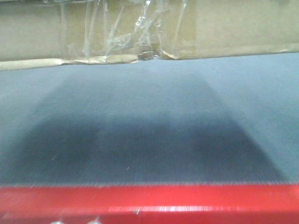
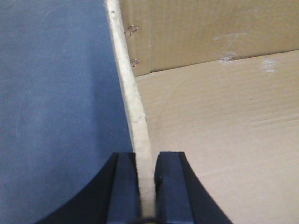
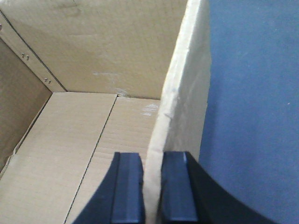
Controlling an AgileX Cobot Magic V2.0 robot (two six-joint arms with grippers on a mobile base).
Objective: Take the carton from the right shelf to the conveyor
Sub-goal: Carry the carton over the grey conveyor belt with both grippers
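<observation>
— Black pads of left gripper (image 2: 145, 161) clamped on the left wall of the carton (image 2: 219, 130), one pad outside, one inside, rim pinched between. Same at right gripper (image 3: 152, 161): closed on the opposite wall.

— Why held by the walls?

— Judged too wide for one gripper. Open top, so gripped at two facing rims, probably to hold it level.

— Where now?

— Over the conveyor (image 1: 149, 116), toward its far edge, well back from the red front edge (image 1: 149, 200). Crinkled tape (image 1: 140, 42) along the lower seam. Cannot tell whether resting or held just clear; broad shadow on the belt in front.

— Right shelf?

— Not in any view.

— Anything in the way?

— Nothing seen on the belt between carton and red edge. Empty inside, as far as shown. Staples (image 2: 132, 30) at the corner joint. Two small bright fittings (image 1: 74, 222) below the red edge, too blurred to name.

— Risk?

— Thin corrugated wall, likely to bend or slip under a pinch. Best released on both sides together, once seated.
</observation>
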